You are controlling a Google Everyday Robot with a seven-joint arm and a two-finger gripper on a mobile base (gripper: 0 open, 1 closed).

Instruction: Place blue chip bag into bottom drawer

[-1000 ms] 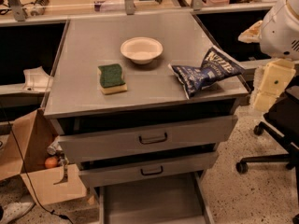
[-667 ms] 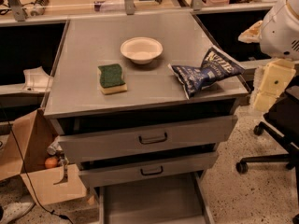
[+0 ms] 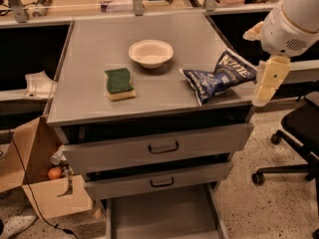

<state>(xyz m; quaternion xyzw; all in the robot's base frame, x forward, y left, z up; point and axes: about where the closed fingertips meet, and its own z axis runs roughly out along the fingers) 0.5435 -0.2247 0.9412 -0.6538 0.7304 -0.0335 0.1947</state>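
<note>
The blue chip bag [image 3: 219,76] lies crumpled on the grey cabinet top [image 3: 89,103], near its right edge, with white lettering facing up. My gripper [image 3: 266,86] hangs just off the cabinet's right edge, right beside the bag's right end, under the white arm [image 3: 294,19]. The bottom drawer [image 3: 159,215] is pulled out at the foot of the cabinet, and its flat grey floor is bare.
A white bowl [image 3: 151,53] and a green-and-yellow sponge [image 3: 119,82] sit on the cabinet top left of the bag. Two upper drawers [image 3: 159,148] stand slightly open. A cardboard box [image 3: 35,183] is on the floor at the left, and a black office chair [image 3: 299,133] at the right.
</note>
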